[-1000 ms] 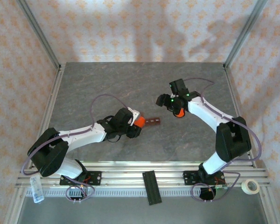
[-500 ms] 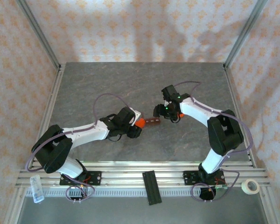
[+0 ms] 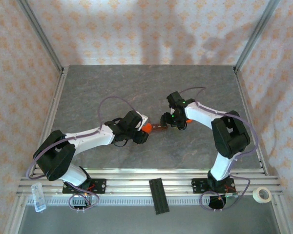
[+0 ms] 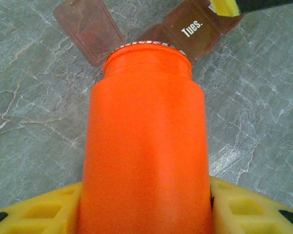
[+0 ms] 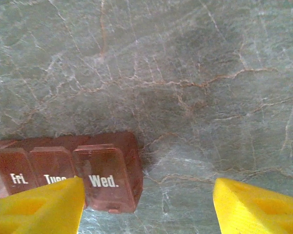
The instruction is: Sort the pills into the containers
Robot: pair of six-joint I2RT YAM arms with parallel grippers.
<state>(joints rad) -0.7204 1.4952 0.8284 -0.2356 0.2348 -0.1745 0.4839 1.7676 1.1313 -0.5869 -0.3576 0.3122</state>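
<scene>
- My left fingers (image 3: 139, 132) stand about half spread and clamped round the body of the orange bottle (image 4: 146, 146). The bottle lies nearly flat, and in my left wrist view its mouth points to 12 o'clock, right at the containers (image 3: 159, 127).
- The containers, a reddish-brown strip, lie near the middle of the grey bench (image 3: 112, 87). From above, the bottle is at the strip's 9 o'clock end and my right fingers (image 3: 166, 119) at its 2 o'clock end.
- My right fingers are parted and grip nothing. In my right wrist view the strip's end cell sits just inside the 9 o'clock finger, with bare bench across to the other.
- Three lids (image 5: 103, 176) there are down, lettered "Fri.", "Tues" and "Wed."
- One flap (image 4: 88, 29) lies thrown open at 11 o'clock from the bottle's mouth.
- I cannot tell what the tinted cells hold, nor what is in the bottle.
- A black ribbed bar (image 3: 158, 195) rests on the rails at the bench's 6 o'clock edge, well apart.
</scene>
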